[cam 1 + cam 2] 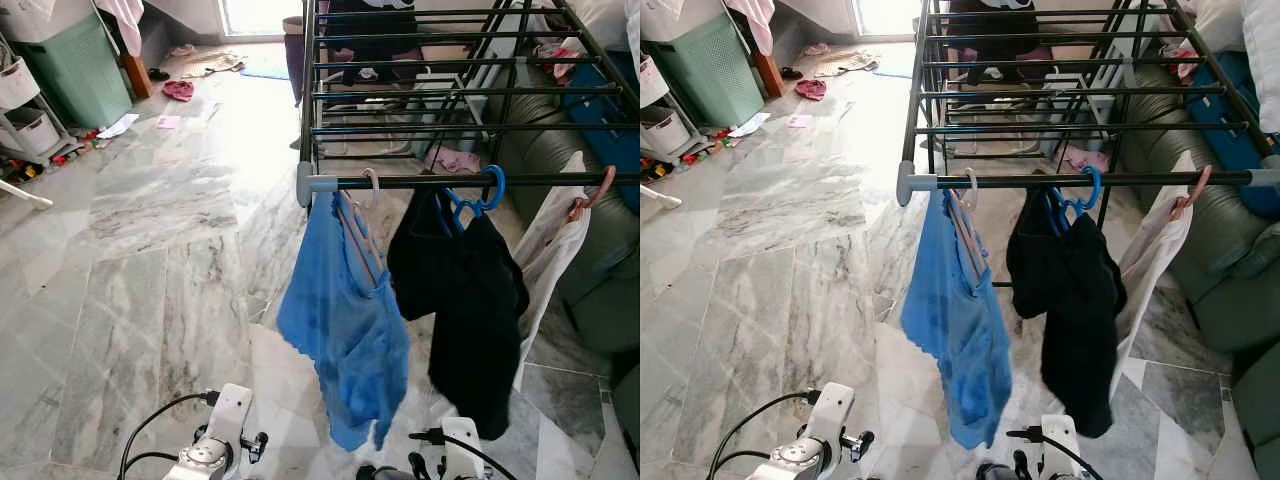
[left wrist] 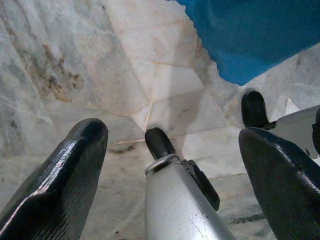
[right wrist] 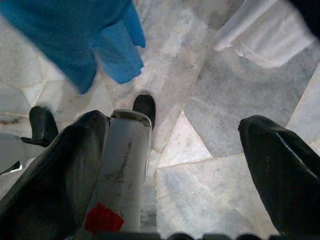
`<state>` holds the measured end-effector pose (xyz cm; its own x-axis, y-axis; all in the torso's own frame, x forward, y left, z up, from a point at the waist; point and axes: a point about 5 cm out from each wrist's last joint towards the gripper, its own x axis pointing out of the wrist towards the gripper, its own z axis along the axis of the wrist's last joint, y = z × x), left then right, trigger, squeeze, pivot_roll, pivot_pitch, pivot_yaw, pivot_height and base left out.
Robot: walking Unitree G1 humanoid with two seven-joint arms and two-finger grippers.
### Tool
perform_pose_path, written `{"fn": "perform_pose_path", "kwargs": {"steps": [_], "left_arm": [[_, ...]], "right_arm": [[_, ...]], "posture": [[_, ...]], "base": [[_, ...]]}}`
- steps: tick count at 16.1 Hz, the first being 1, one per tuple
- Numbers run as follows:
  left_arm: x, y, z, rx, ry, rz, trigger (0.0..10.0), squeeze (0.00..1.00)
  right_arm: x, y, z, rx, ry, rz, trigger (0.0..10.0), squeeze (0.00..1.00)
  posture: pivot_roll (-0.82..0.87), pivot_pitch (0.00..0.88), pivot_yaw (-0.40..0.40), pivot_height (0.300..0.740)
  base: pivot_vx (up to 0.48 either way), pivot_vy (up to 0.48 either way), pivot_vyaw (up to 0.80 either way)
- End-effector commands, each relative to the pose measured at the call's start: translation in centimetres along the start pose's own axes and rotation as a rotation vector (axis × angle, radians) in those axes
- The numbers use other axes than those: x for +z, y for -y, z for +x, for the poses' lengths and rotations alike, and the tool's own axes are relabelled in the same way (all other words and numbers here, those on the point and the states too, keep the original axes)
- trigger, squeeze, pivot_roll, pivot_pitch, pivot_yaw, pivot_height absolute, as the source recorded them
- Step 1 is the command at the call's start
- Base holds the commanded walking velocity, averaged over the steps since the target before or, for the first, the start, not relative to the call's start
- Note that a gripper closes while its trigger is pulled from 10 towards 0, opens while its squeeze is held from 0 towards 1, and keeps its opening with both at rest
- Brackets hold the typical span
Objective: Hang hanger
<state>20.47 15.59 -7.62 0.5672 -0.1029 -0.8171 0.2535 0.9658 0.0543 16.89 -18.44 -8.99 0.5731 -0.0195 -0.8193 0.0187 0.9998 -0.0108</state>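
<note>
- Where the black drying rack [image 1: 420, 95] ends nearest the robot, its front rail [image 1: 560, 180] runs across the head views with a grey end cap [image 1: 304, 184] at its left end; three garments hang from this rail.
- Blue garment [image 1: 345, 320]: hangs on a pale hanger [image 1: 358, 228] whose hook [image 1: 371, 180] sits over the rail just beside the end cap; the garment's lower hem also appears in both wrist views.
- Black garment [image 1: 470, 300]: hangs to the right of the blue one on a blue hanger [image 1: 478, 203]; its hook loops over the rail.
- White garment [image 1: 550, 250]: hangs further right on a pink hanger [image 1: 590, 198], touching the black garment's edge.
- Left gripper [image 2: 170, 165]: low beside the robot's body, pointing down at the marble floor [image 1: 150, 250]; its two black fingers [image 2: 60, 185] stand wide apart with nothing between them.
- Right gripper [image 3: 175, 160]: likewise low and directed at the floor; fingers [image 3: 280, 175] spread wide, holding nothing.
- Both silver arms show at the lower edge of the head views, below the hanging clothes and apart from them.
- Background: a green laundry basket [image 1: 75, 65] stands at the far left; scattered clothes [image 1: 180, 90] lie on the floor beyond; a green sofa [image 1: 590, 270] sits under the rack's right side.
</note>
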Motion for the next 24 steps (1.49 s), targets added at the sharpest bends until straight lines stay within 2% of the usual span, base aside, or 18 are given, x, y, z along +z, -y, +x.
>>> {"fn": "perform_pose_path", "kwargs": {"steps": [1, 6, 7, 10, 13, 15, 20, 24], "left_arm": [[-0.8, 0.0, -0.1, 0.010, -0.028, 0.007, 10.0, 0.00], [-1.1, 0.1, -0.1, 0.020, -0.040, 0.002, 10.0, 0.00], [-1.2, 0.0, -0.1, 0.023, -0.042, 0.005, 10.0, 0.00], [-0.7, -0.4, -0.1, 0.062, -0.029, -0.066, 10.0, 0.00], [-0.7, -0.2, -0.1, 0.068, -0.023, -0.083, 10.0, 0.00], [-0.6, -2.2, -0.3, 0.097, -0.017, -0.103, 10.0, 0.00], [-1.2, -4.4, -0.9, 0.137, -0.025, -0.125, 10.0, 0.00], [-0.7, -4.2, -0.7, 0.135, -0.017, -0.115, 10.0, 0.00]], "right_arm": [[-0.9, 0.0, -0.2, -0.001, -0.034, -0.001, 10.0, 0.00], [-0.9, 0.1, -0.1, 0.010, -0.039, -0.026, 10.0, 0.00], [-0.8, 0.0, -0.1, 0.013, -0.031, -0.006, 10.0, 0.00], [1.4, -0.4, 0.3, 0.026, 0.041, 0.032, 10.0, 0.00], [3.5, -0.8, 0.6, 0.050, 0.082, -0.021, 10.0, 0.00], [4.3, -1.4, 0.8, 0.072, 0.097, -0.037, 10.0, 0.00], [4.4, -2.4, 0.8, 0.092, 0.097, -0.028, 10.0, 0.00], [4.1, -2.2, 0.8, 0.079, 0.091, -0.018, 10.0, 0.00]], "posture": [[-0.19, 0.094, 0.027, 0.740], [-0.18, 0.091, 0.023, 0.740], [-0.18, 0.093, 0.019, 0.740], [-0.18, 0.072, 0.002, 0.740], [-0.16, 0.050, -0.023, 0.740], [-0.15, 0.045, -0.030, 0.740], [-0.14, 0.041, -0.022, 0.740], [-0.14, 0.041, -0.016, 0.740]], "base": [[0.000, 0.000, 0.00], [0.000, 0.000, 0.00], [0.000, 0.000, 0.00], [0.000, 0.000, 0.00], [0.000, 0.000, 0.00], [0.000, 0.000, 0.00], [0.000, 0.000, 0.00], [0.000, 0.000, 0.00]]}}
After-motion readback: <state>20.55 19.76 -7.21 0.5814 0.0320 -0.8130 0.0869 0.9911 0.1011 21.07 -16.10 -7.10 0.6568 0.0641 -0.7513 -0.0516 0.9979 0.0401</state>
